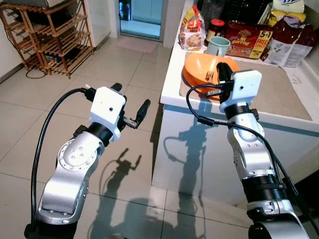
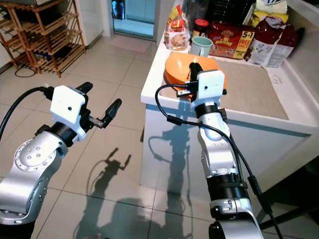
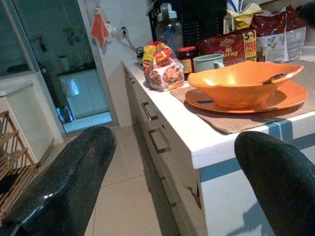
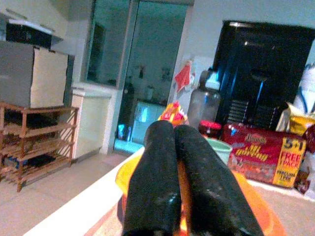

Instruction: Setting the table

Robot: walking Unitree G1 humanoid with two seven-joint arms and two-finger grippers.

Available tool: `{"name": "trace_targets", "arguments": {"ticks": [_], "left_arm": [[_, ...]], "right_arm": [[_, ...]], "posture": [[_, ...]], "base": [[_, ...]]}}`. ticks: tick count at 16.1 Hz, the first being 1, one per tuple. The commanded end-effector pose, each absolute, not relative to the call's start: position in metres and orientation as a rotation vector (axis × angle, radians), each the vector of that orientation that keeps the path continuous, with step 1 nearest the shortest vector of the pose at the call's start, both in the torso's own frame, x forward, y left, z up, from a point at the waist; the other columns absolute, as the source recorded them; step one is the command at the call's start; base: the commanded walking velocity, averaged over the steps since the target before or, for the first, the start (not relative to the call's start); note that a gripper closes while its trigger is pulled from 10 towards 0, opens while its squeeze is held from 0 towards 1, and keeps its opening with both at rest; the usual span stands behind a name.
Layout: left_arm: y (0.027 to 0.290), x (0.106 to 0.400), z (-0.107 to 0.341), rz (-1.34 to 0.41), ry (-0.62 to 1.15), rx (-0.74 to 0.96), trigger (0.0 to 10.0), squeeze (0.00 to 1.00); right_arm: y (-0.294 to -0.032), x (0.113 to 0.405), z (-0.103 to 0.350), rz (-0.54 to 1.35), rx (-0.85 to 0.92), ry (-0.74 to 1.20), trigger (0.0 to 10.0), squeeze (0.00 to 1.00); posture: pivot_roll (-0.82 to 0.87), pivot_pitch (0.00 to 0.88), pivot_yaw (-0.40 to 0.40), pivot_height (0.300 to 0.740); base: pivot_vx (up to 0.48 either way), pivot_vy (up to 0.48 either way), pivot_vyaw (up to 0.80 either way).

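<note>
**Right claw over the bowl, left claw off the counter**

Head views: the orange bowl (image 1: 202,67) sat on its plate (image 2: 219,82) near the counter (image 1: 172,82) edge, a fork (image 1: 210,75) inside. The right claw (image 1: 222,69) hung directly above the bowl, clearly nearer.

Left wrist view: the left claw (image 1: 130,104), fingers (image 3: 64,182) spread wide and empty, stood beside the bowl, off the counter.

Right wrist view: fingers (image 4: 152,182) pressed together, bowl just beneath.

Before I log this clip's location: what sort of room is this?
Likely a home kitchen: a white counter holding an orange bowl with a fork, a mug and snack packets.
</note>
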State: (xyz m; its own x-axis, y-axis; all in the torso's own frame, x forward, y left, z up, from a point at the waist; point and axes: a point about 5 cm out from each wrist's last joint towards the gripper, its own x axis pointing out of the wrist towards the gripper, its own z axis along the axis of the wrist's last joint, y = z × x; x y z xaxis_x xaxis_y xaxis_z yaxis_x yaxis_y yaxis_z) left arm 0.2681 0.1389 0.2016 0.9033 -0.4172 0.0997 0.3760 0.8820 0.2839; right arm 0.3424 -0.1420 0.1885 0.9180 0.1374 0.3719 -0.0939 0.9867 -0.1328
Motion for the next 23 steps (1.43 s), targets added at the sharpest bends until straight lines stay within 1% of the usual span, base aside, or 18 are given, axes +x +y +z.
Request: {"name": "trace_targets", "arguments": {"ticks": [1, 5, 11, 15, 20, 23], "left_arm": [[0.135, 0.266, 0.201, -0.437, -0.166, 0.272, 10.0, 0.0], [0.135, 0.268, 0.202, -0.443, -0.168, 0.277, 10.0, 0.0], [0.135, 0.266, 0.203, -0.446, -0.168, 0.277, 10.0, 0.0], [0.136, 0.266, 0.202, -0.449, -0.165, 0.275, 10.0, 0.0], [0.135, 0.265, 0.202, -0.457, -0.162, 0.276, 10.0, 0.0], [0.136, 0.265, 0.202, -0.457, -0.162, 0.278, 10.0, 0.0]], "right_arm": [[-0.143, 0.347, 0.187, 0.123, -0.107, -0.376, 10.0, 1.0], [-0.14, 0.359, 0.179, 0.107, -0.074, -0.348, 10.0, 1.0], [-0.14, 0.373, 0.176, 0.087, -0.099, -0.318, 10.0, 1.0], [-0.144, 0.376, 0.171, 0.049, -0.115, -0.311, 10.0, 1.0], [-0.139, 0.38, 0.164, 0.083, -0.038, -0.264, 10.0, 1.0], [-0.137, 0.383, 0.161, 0.08, -0.026, -0.228, 10.0, 1.0]], "posture": [[0.1, 0.0, -0.09, 0.74], [0.11, 0.0, -0.095, 0.74], [0.12, 0.0, -0.097, 0.74], [0.12, 0.0, -0.091, 0.74], [0.12, 0.0, -0.091, 0.74], [0.12, 0.0, -0.094, 0.74]], "base": [[0.0, 0.0, 0.0], [0.0, 0.0, 0.0], [0.0, 0.0, 0.0], [0.0, 0.0, 0.0], [0.0, 0.0, 0.0], [0.0, 0.0, 0.0]]}}
